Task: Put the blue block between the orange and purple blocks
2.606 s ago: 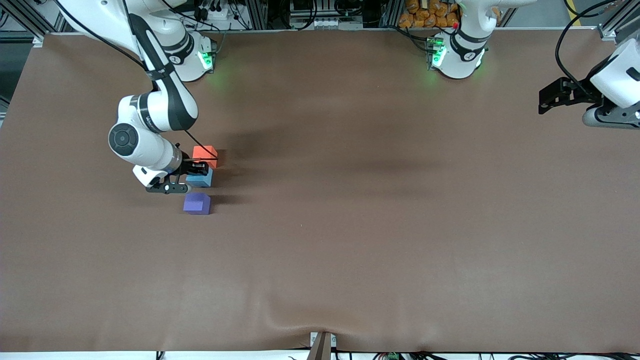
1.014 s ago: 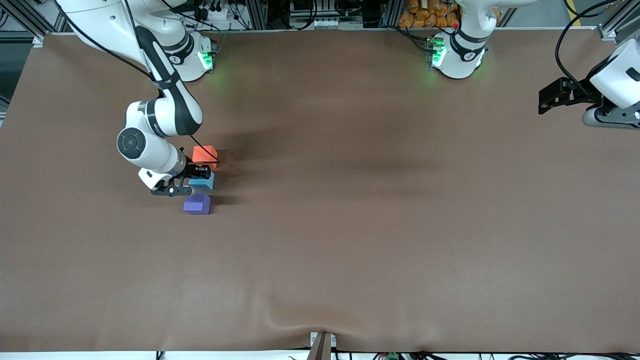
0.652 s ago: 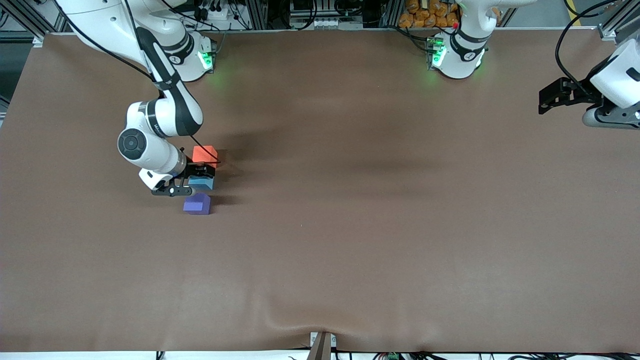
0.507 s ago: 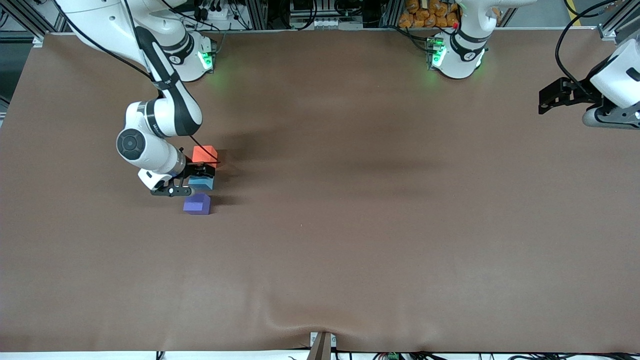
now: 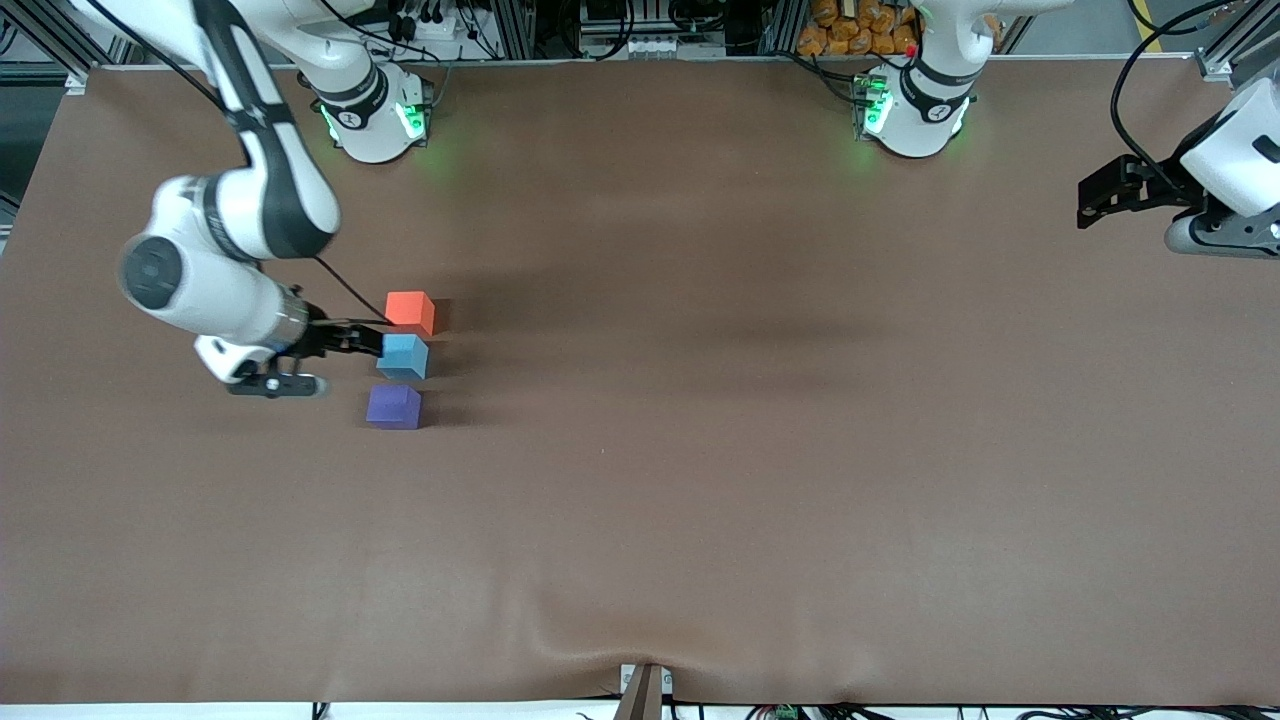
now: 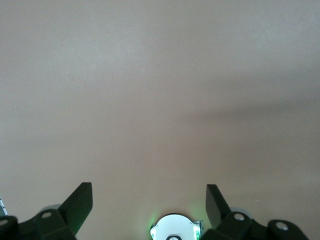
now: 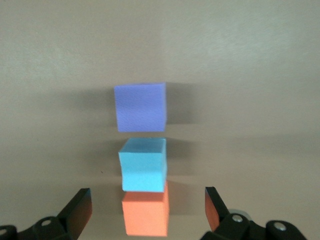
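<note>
Three cubes stand in a short row on the brown table. The orange block (image 5: 410, 311) is farthest from the front camera, the blue block (image 5: 403, 356) is in the middle, and the purple block (image 5: 393, 406) is nearest. My right gripper (image 5: 360, 342) is open and empty, high above the row of blocks. The right wrist view shows the purple block (image 7: 140, 106), blue block (image 7: 143, 171) and orange block (image 7: 145, 214) in line, apart from my open right gripper (image 7: 146, 196). My left gripper (image 5: 1100, 190) is open and empty (image 6: 149, 192), waiting at the left arm's end.
The brown cloth (image 5: 700, 450) covers the whole table. The two arm bases (image 5: 375, 115) (image 5: 915, 110) stand along the edge farthest from the front camera. The left wrist view shows only bare cloth and the left arm's base (image 6: 175, 230).
My right gripper was over the blue block and has risen higher above the blocks. The blue block stays between the orange and purple blocks. The left arm has not moved.
</note>
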